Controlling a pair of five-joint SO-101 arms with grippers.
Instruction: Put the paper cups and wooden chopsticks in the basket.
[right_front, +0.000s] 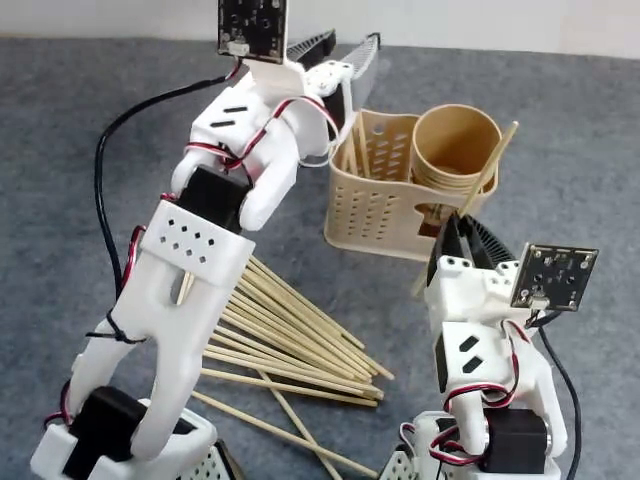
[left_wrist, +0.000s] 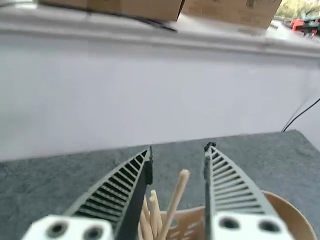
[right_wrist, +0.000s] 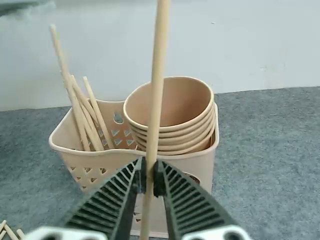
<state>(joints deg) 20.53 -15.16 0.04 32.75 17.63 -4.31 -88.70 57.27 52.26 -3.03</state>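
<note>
Likely a robotics lab bench: a grey felt table mat (right_front: 560, 130) before a plain white wall (left_wrist: 150, 95), brown cardboard boxes (left_wrist: 115, 7) beyond that wall.

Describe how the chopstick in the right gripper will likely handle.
The chopstick looks stiff: it runs straight above the right gripper. It is thin wood, so probably light. Pinched at one spot between narrow fingers, it could pivot or slip.

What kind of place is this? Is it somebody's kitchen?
Probably not a kitchen; it looks like a robot workbench or lab. Two white robot arms with bare wires stand on a grey mat, and cardboard boxes sit above a plain white wall behind.
</note>
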